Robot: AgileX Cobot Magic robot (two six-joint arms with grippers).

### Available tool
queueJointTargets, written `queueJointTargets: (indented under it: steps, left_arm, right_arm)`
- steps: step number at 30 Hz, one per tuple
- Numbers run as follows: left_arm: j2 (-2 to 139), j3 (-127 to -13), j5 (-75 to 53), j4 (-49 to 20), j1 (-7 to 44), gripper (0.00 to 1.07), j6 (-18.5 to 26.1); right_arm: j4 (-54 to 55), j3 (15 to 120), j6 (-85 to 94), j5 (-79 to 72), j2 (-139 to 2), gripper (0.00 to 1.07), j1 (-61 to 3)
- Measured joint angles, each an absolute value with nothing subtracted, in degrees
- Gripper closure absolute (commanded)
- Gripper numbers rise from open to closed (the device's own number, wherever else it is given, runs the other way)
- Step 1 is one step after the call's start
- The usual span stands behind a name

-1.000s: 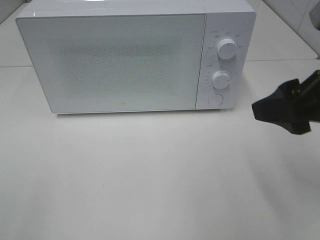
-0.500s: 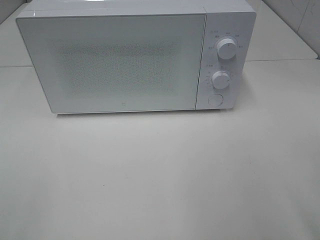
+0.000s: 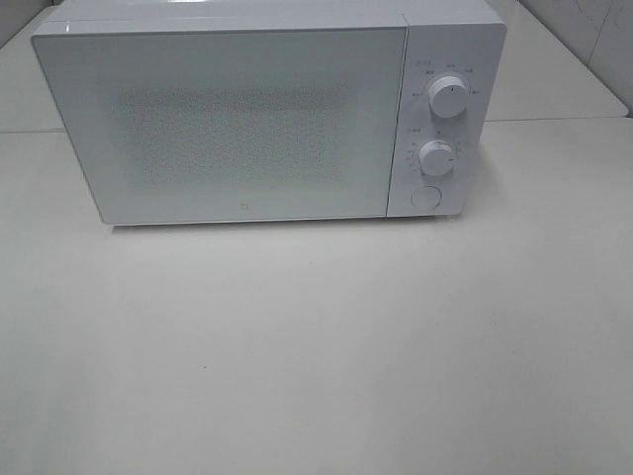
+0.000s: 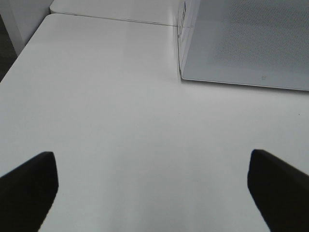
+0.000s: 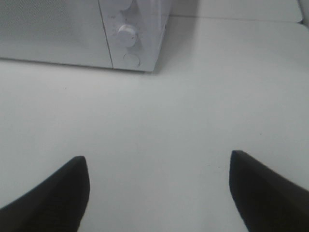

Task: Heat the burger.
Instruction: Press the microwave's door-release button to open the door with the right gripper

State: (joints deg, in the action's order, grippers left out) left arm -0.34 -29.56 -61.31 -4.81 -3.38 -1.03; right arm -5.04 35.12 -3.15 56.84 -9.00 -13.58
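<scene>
Burger: nowhere in sight. Not on the table [image 3: 316, 346], not between either set of fingers. Perhaps shut inside the microwave [image 3: 247, 20], behind the closed door [image 3: 227, 124]; cannot tell, since nothing shows through the frosted, dotted panel. Hence no direction from the fingers to give, no heading, no long axis; being round, likely none sideways anyway, only the upright stack.

Further out, on the panel at the microwave's right end: upper knob [image 3: 449, 97], lower knob [image 3: 436, 156], round button [image 3: 425, 197] beneath.

Left gripper [image 4: 150, 159]: spread wide, holding nothing, high over bare table, facing the door's left corner, apart from it. Right gripper [image 5: 158, 159]: also spread, holding nothing, facing the panel corner with the lower knob [image 5: 126, 35] and button [image 5: 131, 59], well short of both. Neither arm visible from the high camera.

Judged from this: right arm the nearer to the controls, so better placed for either the button or a knob; left arm better placed for the door's far edge.
</scene>
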Motion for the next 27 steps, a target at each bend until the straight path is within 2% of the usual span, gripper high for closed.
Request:
queueJointTargets:
  steps: [10, 18, 27]
  left_arm:
    - [-0.34, -29.56, -61.31, -4.81, -3.38, 0.06, -1.03]
    - [-0.34, -29.56, -61.31, -4.81, -3.38, 0.06, -1.03]
    - [-0.34, -29.56, -61.31, -4.81, -3.38, 0.06, -1.03]
  right_arm:
    - [-5.04, 34.03, -3.21, 57.41, 0.34, 0.31, -7.22]
    - [-5.04, 28.53, -3.21, 57.01, 0.34, 0.31, -6.7]
    - [-5.04, 28.02, -3.21, 55.69, 0.34, 0.31, -6.7]
